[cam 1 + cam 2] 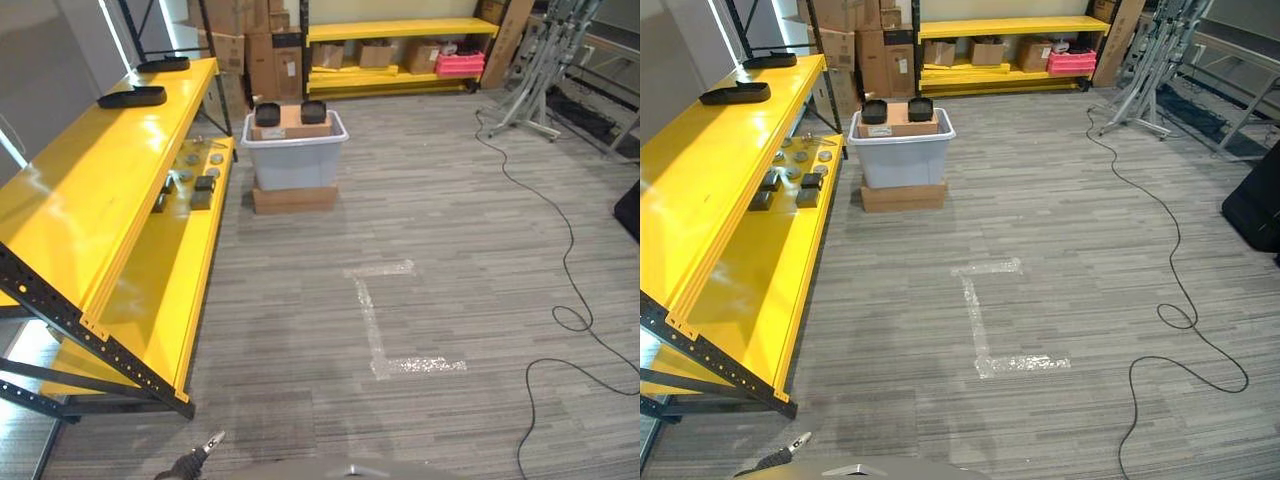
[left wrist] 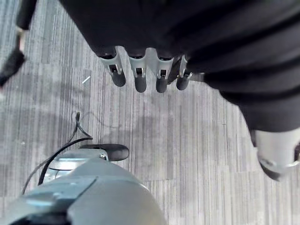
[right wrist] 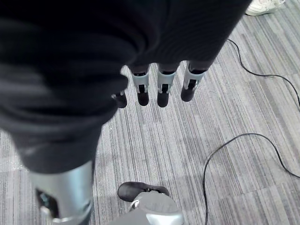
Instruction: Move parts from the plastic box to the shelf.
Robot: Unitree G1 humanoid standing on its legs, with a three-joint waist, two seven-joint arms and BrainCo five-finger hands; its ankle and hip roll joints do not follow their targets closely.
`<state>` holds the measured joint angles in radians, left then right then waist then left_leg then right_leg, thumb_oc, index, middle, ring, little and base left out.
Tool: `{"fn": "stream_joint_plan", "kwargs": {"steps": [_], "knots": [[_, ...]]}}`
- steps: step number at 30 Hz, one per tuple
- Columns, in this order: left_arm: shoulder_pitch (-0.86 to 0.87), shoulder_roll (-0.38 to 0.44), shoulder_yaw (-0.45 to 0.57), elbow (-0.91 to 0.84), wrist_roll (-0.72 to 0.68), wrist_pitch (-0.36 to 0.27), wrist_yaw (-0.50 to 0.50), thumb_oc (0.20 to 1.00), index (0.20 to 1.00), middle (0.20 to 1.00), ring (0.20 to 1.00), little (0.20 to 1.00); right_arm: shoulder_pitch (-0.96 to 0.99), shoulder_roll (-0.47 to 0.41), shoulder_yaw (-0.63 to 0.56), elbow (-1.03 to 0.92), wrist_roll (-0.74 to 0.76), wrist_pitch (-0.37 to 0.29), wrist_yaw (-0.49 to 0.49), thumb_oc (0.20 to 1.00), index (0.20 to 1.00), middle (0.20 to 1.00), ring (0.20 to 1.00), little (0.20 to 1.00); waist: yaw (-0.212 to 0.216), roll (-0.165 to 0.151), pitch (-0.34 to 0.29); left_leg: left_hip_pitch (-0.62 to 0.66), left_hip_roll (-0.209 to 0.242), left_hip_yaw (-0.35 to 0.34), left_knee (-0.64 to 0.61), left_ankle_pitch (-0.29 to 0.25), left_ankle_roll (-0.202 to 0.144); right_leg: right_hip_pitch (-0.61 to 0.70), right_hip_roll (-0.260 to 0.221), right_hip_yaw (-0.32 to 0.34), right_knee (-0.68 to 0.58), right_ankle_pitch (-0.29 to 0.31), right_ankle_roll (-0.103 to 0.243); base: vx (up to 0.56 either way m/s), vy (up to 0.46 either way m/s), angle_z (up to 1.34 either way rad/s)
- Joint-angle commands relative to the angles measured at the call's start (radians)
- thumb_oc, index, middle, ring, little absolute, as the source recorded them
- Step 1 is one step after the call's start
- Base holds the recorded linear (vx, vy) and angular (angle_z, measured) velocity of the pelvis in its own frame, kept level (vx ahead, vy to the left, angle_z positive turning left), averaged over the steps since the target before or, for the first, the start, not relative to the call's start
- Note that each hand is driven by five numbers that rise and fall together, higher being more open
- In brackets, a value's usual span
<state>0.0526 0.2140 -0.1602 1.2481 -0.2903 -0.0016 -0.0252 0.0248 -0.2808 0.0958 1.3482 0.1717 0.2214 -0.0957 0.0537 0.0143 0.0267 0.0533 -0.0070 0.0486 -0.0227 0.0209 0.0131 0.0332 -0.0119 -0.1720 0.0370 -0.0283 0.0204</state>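
From head height, the plastic box [image 1: 294,150] is seen far ahead in both eye views; close above the carpet [image 2: 187,136], each wrist view is aimed downward.

Yellow shelf [image 1: 110,190] carries black parts [image 1: 203,184]

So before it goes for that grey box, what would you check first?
1. Left hand holds nothing, fingers hanging relaxed: ok.
2. Right hand holds nothing, fingers relaxed: ok.
3. Plastic box within reach: not ok, it stands far ahead on a flat cardboard box.
4. Parts left to take: ok, two black parts sit on top of the box.
5. Room on the yellow shelf: ok, bare stretches beside the parts already there.
6. Path across the carpet: ok; the black cable lies off to the right.
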Motion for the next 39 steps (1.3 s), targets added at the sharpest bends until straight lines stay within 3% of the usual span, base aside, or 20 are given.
{"fn": "stream_joint_plan", "kwargs": {"steps": [1,8,15,22,27,31,39], "knots": [[-0.072,-0.011,0.021,0.052,0.012,0.024,0.016,1.0,1.0,1.0,1.0,1.0,-0.033,0.02,0.023,0.034,0.03,0.014,-0.016,1.0,1.0,1.0,1.0,1.0,0.004,-0.035,0.003,0.005,-0.043,-0.041,-0.028,-0.024,-0.003,0.028,-0.04,0.022,-0.083,0.09,0.107,0.0,0.0,0.0],[-0.075,-0.016,0.034,0.067,-0.005,0.076,0.033,1.0,1.0,1.0,1.0,1.0,-0.035,0.025,0.03,0.035,0.018,0.014,-0.018,1.0,1.0,1.0,1.0,1.0,0.002,-0.034,0.001,0.006,-0.043,-0.038,-0.024,-0.027,-0.002,0.028,-0.042,0.021,-0.08,0.088,0.107,0.0,0.0,0.0],[-0.077,-0.016,0.031,0.066,-0.004,0.073,0.046,1.0,1.0,1.0,1.0,1.0,-0.038,0.025,0.033,0.032,0.013,0.017,-0.022,1.0,1.0,1.0,1.0,1.0,0.004,-0.033,-0.001,0.007,-0.044,-0.038,-0.022,-0.029,-0.001,0.028,-0.043,0.02,-0.077,0.085,0.106,0.0,0.0,0.0],[-0.077,-0.019,0.034,0.058,-0.019,0.037,0.035,1.0,1.0,1.0,1.0,1.0,-0.044,0.03,0.051,0.021,-0.016,-0.009,0.02,1.0,1.0,1.0,1.0,1.0,0.007,-0.033,-0.001,0.005,-0.045,-0.041,-0.014,-0.033,-0.001,0.029,-0.045,0.018,-0.072,0.081,0.104,0.0,0.0,0.0],[-0.088,-0.025,0.046,0.025,-0.099,-0.025,0.045,1.0,1.0,1.0,1.0,1.0,-0.051,0.034,0.039,0.001,0.129,-0.035,-0.028,1.0,1.0,1.0,1.0,1.0,0.011,-0.03,-0.004,0.007,-0.048,-0.043,-0.008,-0.037,0.0,0.033,-0.048,0.016,-0.069,0.079,0.106,0.0,0.0,0.0],[-0.096,-0.019,0.06,-0.009,-0.111,-0.034,0.063,1.0,1.0,1.0,1.0,1.0,-0.06,0.022,-0.004,-0.03,0.197,-0.084,-0.053,1.0,1.0,1.0,1.0,1.0,0.01,-0.029,-0.005,0.008,-0.049,-0.044,-0.004,-0.039,0.001,0.033,-0.048,0.019,-0.064,0.077,0.107,0.01,0.009,0.0],[-0.097,0.0,0.05,-0.019,-0.074,0.001,0.073,1.0,1.0,1.0,1.0,1.0,-0.057,-0.025,-0.034,-0.031,0.155,-0.047,0.018,1.0,1.0,1.0,1.0,1.0,0.015,-0.039,-0.002,-0.003,-0.06,-0.047,0.02,-0.054,0.013,0.022,-0.059,0.024,-0.047,0.076,0.112,0.02,0.035,-0.03]]}}
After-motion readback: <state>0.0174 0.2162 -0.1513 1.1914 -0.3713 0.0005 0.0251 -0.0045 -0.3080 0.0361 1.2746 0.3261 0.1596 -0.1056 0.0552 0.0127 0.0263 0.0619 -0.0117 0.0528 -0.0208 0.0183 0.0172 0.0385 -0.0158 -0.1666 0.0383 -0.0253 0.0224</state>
